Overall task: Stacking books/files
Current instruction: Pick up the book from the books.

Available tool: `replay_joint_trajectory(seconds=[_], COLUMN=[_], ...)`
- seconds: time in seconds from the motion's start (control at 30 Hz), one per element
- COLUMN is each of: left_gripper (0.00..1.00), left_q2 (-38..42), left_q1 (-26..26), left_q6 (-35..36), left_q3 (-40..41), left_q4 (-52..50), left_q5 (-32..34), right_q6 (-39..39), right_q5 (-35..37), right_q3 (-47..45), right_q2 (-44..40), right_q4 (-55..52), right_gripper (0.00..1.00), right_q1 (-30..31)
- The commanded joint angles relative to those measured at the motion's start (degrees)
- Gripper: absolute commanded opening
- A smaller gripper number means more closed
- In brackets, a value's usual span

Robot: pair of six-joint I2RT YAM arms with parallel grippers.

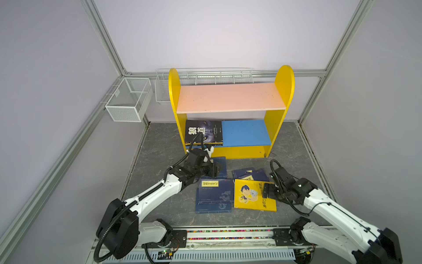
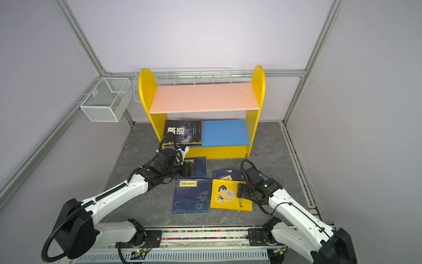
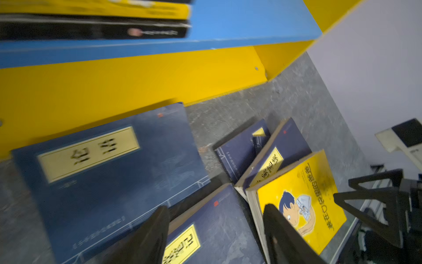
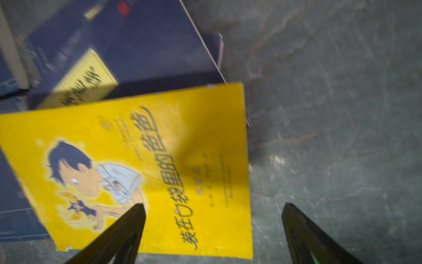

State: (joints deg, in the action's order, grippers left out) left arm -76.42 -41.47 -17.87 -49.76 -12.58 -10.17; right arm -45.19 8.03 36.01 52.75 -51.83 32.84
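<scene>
Left gripper (image 3: pixel 215 206) spread, empty, above a navy paperback (image 1: pixel 222 162). Right gripper (image 4: pixel 214 204) spread wide, empty, over edge of yellow cartoon-boy paperback (image 4: pixel 159 141).

- A yellow shelf unit (image 1: pixel 228 155) is stood at the back of a grey marbled tabletop (image 1: pixel 164 141).
- On its blue lower board (image 1: pixel 246 132) a stack topped by a black book (image 1: pixel 203 131) is laid.
- A navy book (image 1: pixel 222 161) is laid flat just before the shelf.
- Nearer the front, two navy books (image 1: pixel 217 194) are stacked offset; beside them a yellow book (image 1: pixel 253 196) is propped on further navy books (image 1: pixel 242 172).
</scene>
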Motion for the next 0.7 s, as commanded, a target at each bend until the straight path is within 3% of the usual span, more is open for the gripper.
replay_joint_trajectory(seconds=[0.0,0.1,0.27,0.67], left_gripper=[0.67,0.67,0.67,0.63], left_q2=[-6.4,-11.6,-16.6,-22.3], left_q1=[-4.9,-7.4,-8.6,-9.9], left_q6=[10.1,12.9,14.7,16.0], left_q3=[-4.8,-8.6,-10.8,-13.3], left_q4=[-6.4,-10.1,-13.1,-15.5], left_q5=[3.3,2.2,0.5,2.3], right_q6=[-3.7,-1.9,3.3,8.0], right_q5=[-4.9,-10.9,-14.5,-26.4], right_q3=[-3.9,-8.8,-10.5,-8.9], right_q2=[-3.9,-6.2,-4.3,-8.4], right_q4=[-3.7,3.8,10.2,20.7], right_gripper=[0.97,0.95,0.92,0.80], right_q1=[-0.9,-1.8,-3.2,-5.9])
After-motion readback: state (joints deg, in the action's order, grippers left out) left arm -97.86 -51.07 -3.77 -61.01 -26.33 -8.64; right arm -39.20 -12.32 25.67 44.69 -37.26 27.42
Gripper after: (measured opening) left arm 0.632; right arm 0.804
